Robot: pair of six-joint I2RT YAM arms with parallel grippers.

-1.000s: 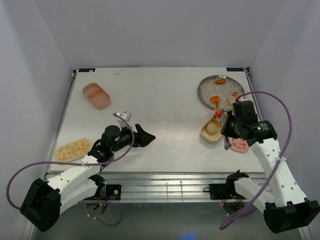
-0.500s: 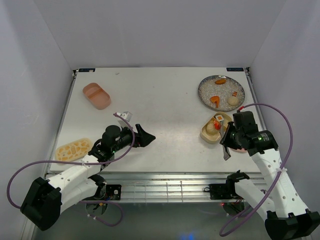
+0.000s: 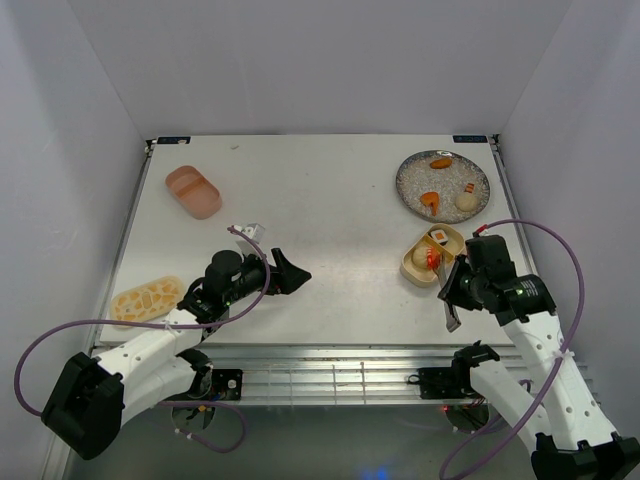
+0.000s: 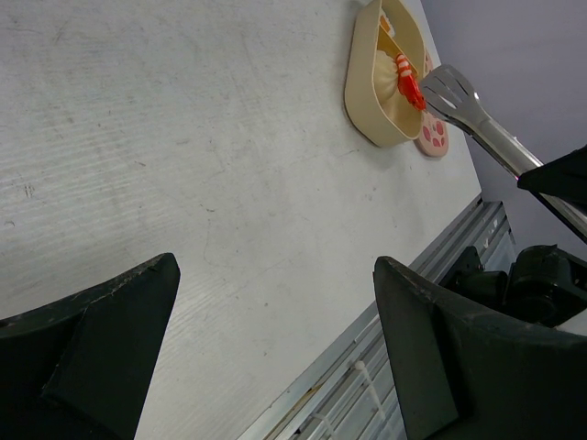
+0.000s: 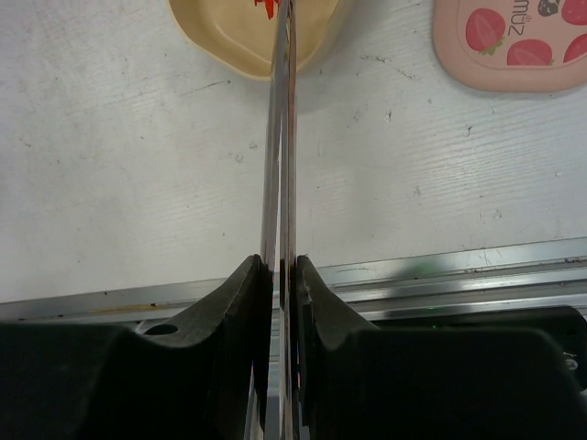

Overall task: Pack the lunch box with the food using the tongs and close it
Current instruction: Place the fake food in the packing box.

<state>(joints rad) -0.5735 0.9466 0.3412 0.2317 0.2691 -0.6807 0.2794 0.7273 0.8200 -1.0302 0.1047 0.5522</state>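
Observation:
The tan tray (image 3: 417, 270) of the lunch box holds a cream bun (image 3: 419, 257), an orange-red piece (image 3: 432, 258) and a small roll (image 3: 438, 237). My right gripper (image 3: 456, 290) hovers just in front of this tray, shut on the silvery tongs (image 3: 452, 318). In the right wrist view the tongs (image 5: 280, 137) run from my gripper (image 5: 282, 261) toward the tray (image 5: 229, 41), their arms squeezed nearly together. My left gripper (image 3: 297, 270) stands open and empty at mid-table, seen also in the left wrist view (image 4: 275, 266). The tongs (image 4: 477, 124) end over the tray (image 4: 367, 101).
A grey speckled plate (image 3: 410, 180) at the back right carries more food, including orange pieces (image 3: 441, 162) and a bun (image 3: 465, 200). A pink tray (image 3: 193, 191) sits back left, a tan pebble lid (image 3: 146, 299) front left. A pink strawberry lid (image 5: 509, 46) lies right of the tan tray.
My right gripper has drawn the tongs back from the plate's edge toward the front rail. The orange piece they held now lies in the tan tray. The left arm has not moved.

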